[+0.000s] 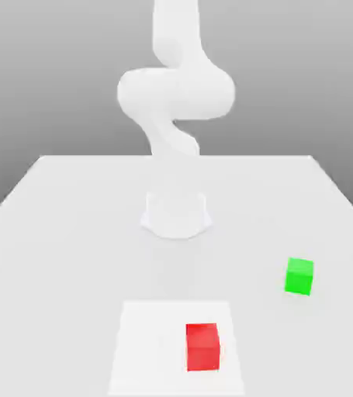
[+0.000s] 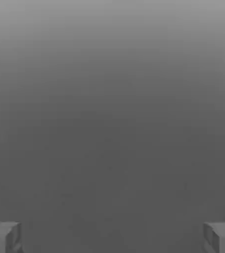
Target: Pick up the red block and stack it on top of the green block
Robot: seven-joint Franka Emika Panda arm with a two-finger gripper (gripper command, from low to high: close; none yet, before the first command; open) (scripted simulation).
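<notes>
The red block rests on a lighter square patch near the table's front edge, at that patch's right side. The green block stands on the table, farther back and toward the exterior view's right of the red one. The white arm rises from its base at the table's middle and runs out of the picture at the top. In the hand view my gripper is open: two grey fingertips stand far apart with plain grey background between them.
The white table stretches wide around the arm base. Its far edge lies behind the arm, and its side edges slant in at left and right.
</notes>
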